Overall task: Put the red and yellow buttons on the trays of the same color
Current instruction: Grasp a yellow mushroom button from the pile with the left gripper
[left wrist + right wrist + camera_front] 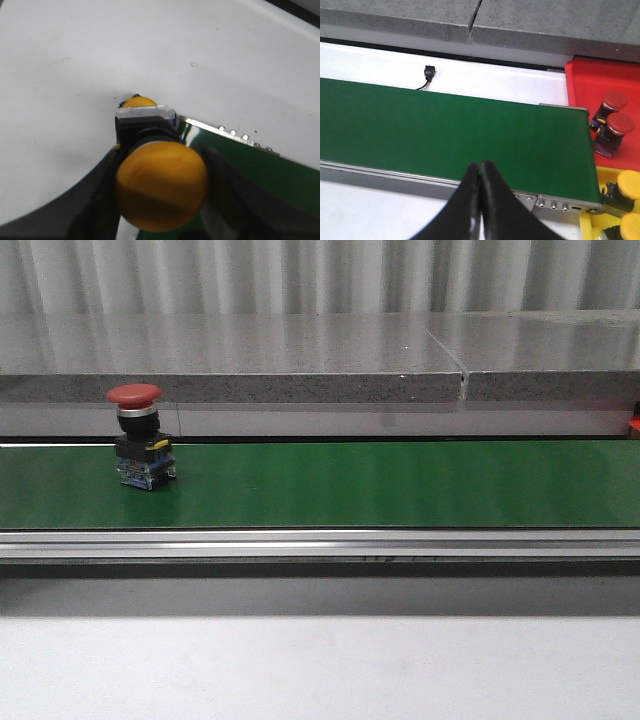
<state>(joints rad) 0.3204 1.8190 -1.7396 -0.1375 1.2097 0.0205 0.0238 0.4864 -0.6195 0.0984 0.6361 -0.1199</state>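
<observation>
Left claw [160,187] grips a yellow button [161,185] upright; right claw [480,200], pinched empty, hovers nearer both trays [590,80].

I see a green belt [400,485] running across the front view, with a silver rail [320,543] along its near edge. Behind it sits a grey speckled ledge [250,360], split by a seam, under a corrugated wall [320,275]. In the right wrist view a small black connector [429,73] with thin wires lies on the white surface [485,80] beyond the belt.
</observation>
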